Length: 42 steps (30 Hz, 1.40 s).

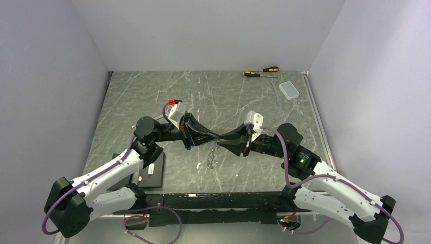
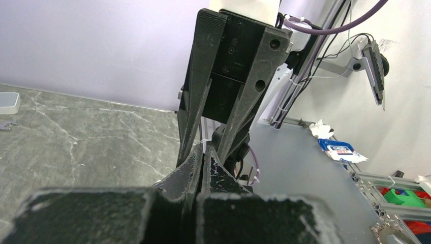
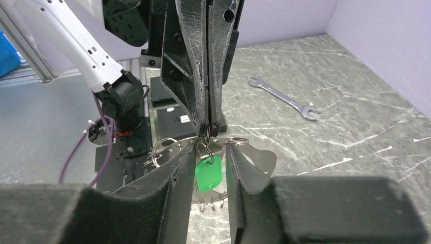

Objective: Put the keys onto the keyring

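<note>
We see L gripper (image 3: 208, 129) pinched shut on green key (image 3: 208, 173)'s loop. R gripper (image 3: 209, 152) is open astride it and part-hides keyring (image 3: 262, 157). Wrench (image 3: 284, 96) at 2 o'clock.

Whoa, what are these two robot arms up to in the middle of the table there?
Two robot arms meet nose to nose above the grey table. The left claw is shut, pinching a small wire loop from which a little green-headed key dangles. The right claw is open, its fingers on either side of that key without gripping it. It looks like a handover or threading step in progress.
</note>
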Motion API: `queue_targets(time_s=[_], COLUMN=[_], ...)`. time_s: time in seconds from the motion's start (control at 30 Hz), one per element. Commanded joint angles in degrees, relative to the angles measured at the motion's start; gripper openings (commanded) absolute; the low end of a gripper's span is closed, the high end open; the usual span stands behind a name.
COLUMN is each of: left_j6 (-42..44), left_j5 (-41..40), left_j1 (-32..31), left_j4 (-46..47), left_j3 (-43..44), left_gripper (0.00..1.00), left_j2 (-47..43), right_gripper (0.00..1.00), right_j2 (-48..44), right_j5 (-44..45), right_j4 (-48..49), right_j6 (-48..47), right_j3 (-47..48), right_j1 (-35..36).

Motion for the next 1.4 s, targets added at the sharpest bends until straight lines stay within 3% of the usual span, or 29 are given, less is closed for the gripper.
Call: queue_targets(time_s=[0.0,0.3,0.77,1.23,1.37], left_j6=[-1.6,-2.0,-1.8,-2.3,-1.8], left_j5=[0.6,0.3,0.4,0.8,0.8], left_j1=[-0.3,-0.4,-0.5,-0.7,-0.7], left_j4=[4.4,5.7,5.7,7.3,6.6], left_j3=[0.4,0.5,0.5,-0.2,-0.2], left_gripper=[0.00,0.00,0.00,0.00,0.00], left_j2=[-0.8,-0.3,-0.1,0.6,0.4], right_gripper=[0.28,0.17,0.17,0.00,0.00], right_j2=[0.3,1.4,1.5,2.1,2.2], right_j5=[-1.6,-2.6,-2.3,-2.1,-2.5], right_j4=[4.5,4.5,5.7,6.1,5.8], right_j6=[-0.5,-0.5,-0.5,-0.5,-0.5], right_j3=[2.0,2.1,2.4,2.8,2.9], right_j1=[0.2,0.2,0.2,0.2,0.2])
